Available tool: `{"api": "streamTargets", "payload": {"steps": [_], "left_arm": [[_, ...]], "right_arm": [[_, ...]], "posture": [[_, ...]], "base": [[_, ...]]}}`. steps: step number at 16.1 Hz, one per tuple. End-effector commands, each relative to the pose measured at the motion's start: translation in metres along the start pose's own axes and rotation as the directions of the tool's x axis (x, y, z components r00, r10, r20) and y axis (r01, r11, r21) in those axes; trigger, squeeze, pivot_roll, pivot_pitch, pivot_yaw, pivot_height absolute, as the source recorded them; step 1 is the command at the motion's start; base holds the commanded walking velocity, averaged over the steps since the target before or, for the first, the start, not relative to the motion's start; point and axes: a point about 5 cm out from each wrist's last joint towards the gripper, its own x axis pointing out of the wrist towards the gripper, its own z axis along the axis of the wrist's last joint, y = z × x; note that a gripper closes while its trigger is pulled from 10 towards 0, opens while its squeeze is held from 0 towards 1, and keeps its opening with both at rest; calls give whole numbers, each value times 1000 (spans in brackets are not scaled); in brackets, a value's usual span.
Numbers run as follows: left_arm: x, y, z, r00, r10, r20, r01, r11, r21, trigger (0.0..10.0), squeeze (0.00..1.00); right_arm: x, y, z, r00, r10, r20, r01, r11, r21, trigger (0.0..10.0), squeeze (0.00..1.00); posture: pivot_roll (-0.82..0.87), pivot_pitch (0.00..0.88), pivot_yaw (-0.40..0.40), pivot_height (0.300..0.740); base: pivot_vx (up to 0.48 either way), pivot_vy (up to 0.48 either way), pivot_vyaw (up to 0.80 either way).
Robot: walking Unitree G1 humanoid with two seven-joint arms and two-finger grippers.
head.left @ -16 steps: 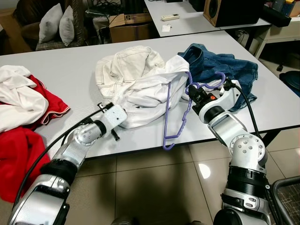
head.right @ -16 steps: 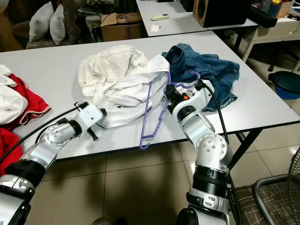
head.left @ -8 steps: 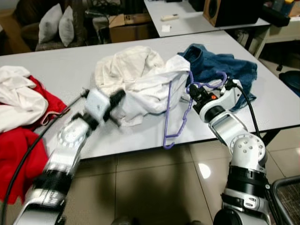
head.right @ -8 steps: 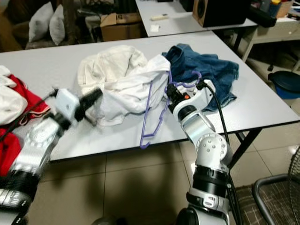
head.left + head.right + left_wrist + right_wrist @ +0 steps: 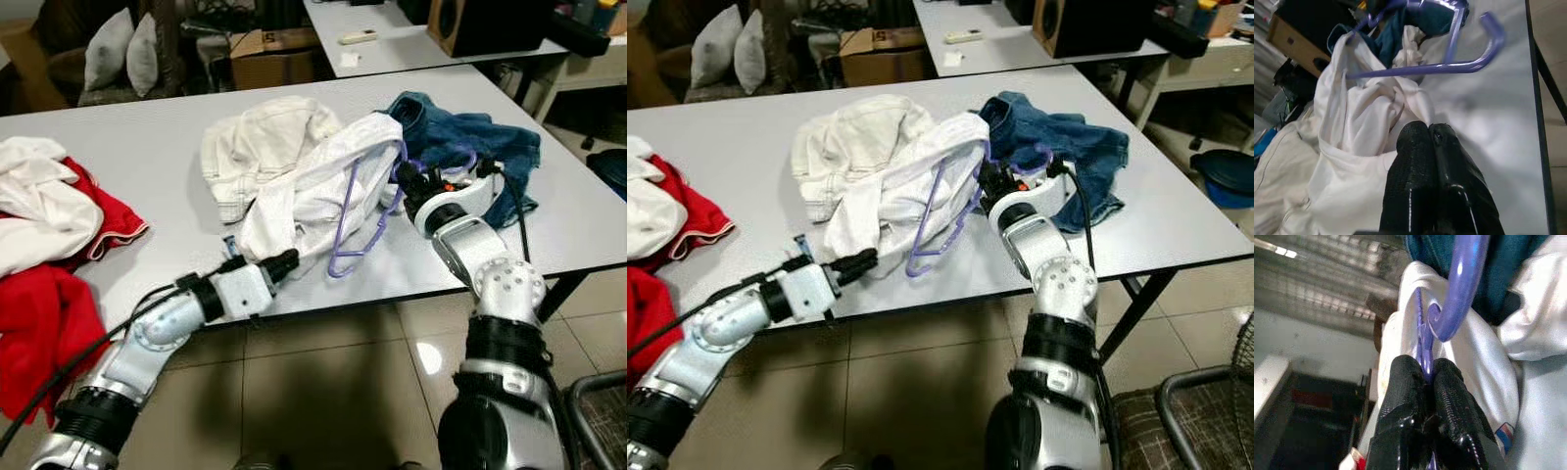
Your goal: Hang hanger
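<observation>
The purple hanger (image 5: 361, 211) lay threaded through the white shirt (image 5: 323, 191) on the desk (image 5: 147, 157). The right gripper (image 5: 1422, 377) pinched its neck, a grip the eye views blurred. The left gripper (image 5: 1429, 139), fingers pressed together, was beside the shirt's hem near the desk edge.

Your robot's arms: silver, rounded joint housings, black bands between segments. Black cable loops along each forearm. Left pincer (image 5: 286, 260) and right pincer (image 5: 1422, 382): long black textured fingers. Orange-red mark on right wrist.
</observation>
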Motion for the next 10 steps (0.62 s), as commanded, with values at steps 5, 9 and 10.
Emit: {"api": "streamTargets", "payload": {"steps": [5,9,10], "left_arm": [[15,0,17,997,-8,80,0,995,98,0,0],[23,5,31,987,30,158,-53,989,141,0,0],[25,6,36,983,36,183,-63,987,149,0,0]], "right_arm": [[25,6,5,999,-21,24,19,995,94,10000,0],[39,8,-2,998,-59,25,59,998,-7,10000,0],[41,9,-2,998,-61,30,61,998,-15,10000,0]], "posture": [[54,0,96,740],[52,0,100,740],[53,0,99,740]], "base": [[0,0,0],[0,0,0],[0,0,0]]}}
